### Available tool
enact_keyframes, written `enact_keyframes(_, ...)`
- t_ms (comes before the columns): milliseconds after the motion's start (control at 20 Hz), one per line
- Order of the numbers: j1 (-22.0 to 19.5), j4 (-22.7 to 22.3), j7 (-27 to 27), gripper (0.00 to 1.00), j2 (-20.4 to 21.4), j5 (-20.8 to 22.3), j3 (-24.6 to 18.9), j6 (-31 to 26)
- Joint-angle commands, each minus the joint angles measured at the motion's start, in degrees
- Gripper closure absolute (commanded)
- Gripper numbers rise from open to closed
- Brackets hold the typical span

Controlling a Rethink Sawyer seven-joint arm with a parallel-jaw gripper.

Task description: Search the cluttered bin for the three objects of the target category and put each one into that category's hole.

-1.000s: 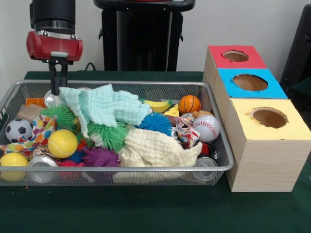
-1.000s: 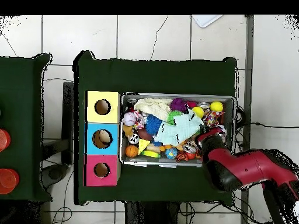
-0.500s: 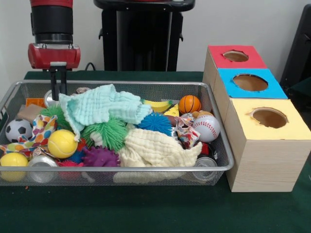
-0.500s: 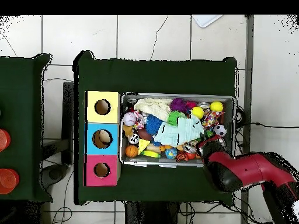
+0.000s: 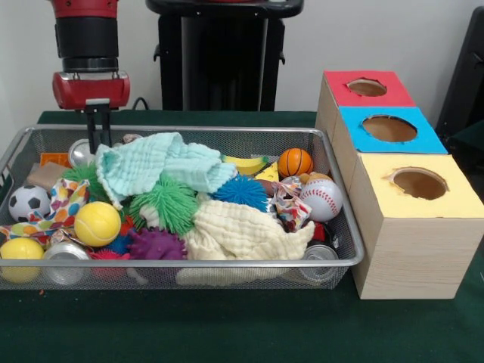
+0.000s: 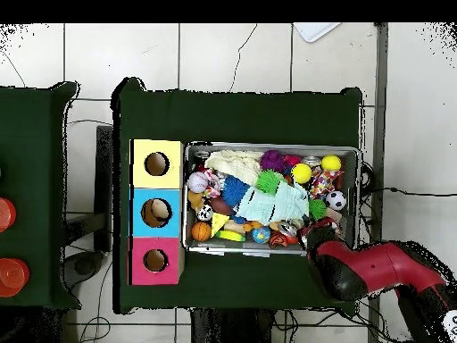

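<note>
Gripper (image 5: 99,134) in the front view hangs over the wire bin's (image 5: 333,203) far rim, fingers close together and holding the mint cloth's edge. Mint cloth (image 5: 162,165) lies just below and beside it, over the green spiky ball (image 5: 171,204). Overhead view: gripper (image 6: 314,234) sits at the bin's (image 6: 272,146) edge, with the cloth (image 6: 278,204) beside it; red, blue and yellow hole boxes (image 6: 156,211) stand together in a row past the bin's opposite end.
</note>
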State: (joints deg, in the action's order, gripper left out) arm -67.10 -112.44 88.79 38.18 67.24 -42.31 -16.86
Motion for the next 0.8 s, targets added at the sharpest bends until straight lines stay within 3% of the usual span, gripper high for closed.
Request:
enact_keyframes(50,-1.9,-4.8,-13.1,1.0,0.1,4.9,3.9,-5.0)
enact_keyframes(350,-4.5,-8.7,-15.2,1.0,4.7,3.5,3.0,-5.9)
enact_keyframes(500,-3.9,-9.2,-14.8,1.0,5.8,6.5,3.7,-4.9)
enact_keyframes(700,-1.5,-7.5,-13.3,1.0,7.1,13.8,4.5,-1.4)
enact_keyframes(800,-2.3,-6.4,-14.9,1.0,6.5,13.7,3.4,-1.4)
